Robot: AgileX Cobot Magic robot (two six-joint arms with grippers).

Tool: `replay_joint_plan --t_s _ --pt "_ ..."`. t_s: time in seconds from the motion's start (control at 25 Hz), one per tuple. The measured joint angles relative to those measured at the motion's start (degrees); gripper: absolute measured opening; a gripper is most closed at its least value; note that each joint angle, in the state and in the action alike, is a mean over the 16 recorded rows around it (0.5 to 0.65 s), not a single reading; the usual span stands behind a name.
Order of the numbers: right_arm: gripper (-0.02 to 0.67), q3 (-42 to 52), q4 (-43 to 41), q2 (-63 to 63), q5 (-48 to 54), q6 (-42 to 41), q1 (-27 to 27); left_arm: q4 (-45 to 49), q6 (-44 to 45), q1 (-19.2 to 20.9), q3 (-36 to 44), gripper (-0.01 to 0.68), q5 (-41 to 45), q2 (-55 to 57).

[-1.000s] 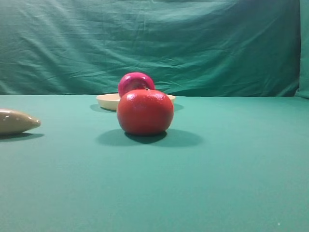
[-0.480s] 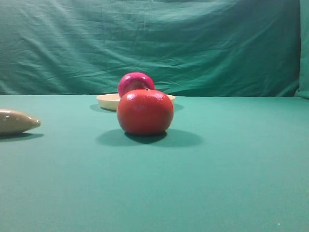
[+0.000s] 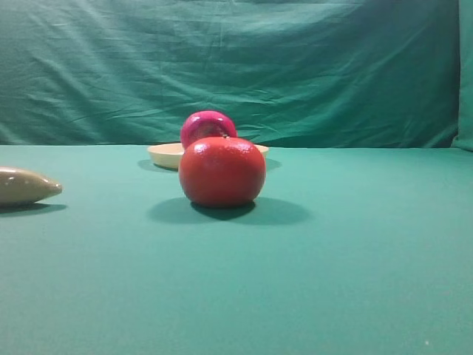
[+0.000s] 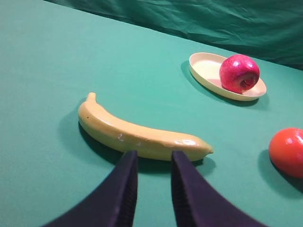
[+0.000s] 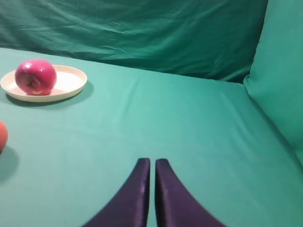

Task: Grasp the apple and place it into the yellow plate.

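The apple [image 4: 239,73] is a glossy crimson-magenta fruit with a dimpled stem hollow turned sideways and a paler, scuffed sheen on its upper skin; it sits inside the yellow plate [image 4: 203,71], a shallow cream-coloured round dish with a low rim, toward 1 side of it. From the left gripper [image 4: 153,163], whose 2 dark fingers stand slightly parted with nothing between them, the plate lies well ahead and to the right, beyond a yellow banana [image 4: 137,135] lying just in front of the fingertips on the green cloth [image 4: 57,56]. An orange-red round fruit [image 4: 288,151] rests off to the right of that gripper. The right gripper [image 5: 152,163] is clenched, its fingers nearly touching and empty, with the apple [image 5: 35,76] and plate [image 5: 71,82] far ahead to its left.
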Motion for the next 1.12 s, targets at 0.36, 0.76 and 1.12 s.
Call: replay_joint_plan --t_s 0.36,0.76,1.12 --pt "0.000 3.1 -0.1 -1.0 1.0 0.1 0.0 0.0 0.0 0.0 0.0 0.157 0.0 0.0" --pt "0.000 3.1 0.1 -1.0 3.9 0.8 0.0 0.0 0.0 0.0 0.0 0.157 0.0 0.0" --pt "0.000 3.1 0.5 -1.0 4.1 1.1 0.0 0.0 0.0 0.0 0.0 0.157 0.0 0.0"
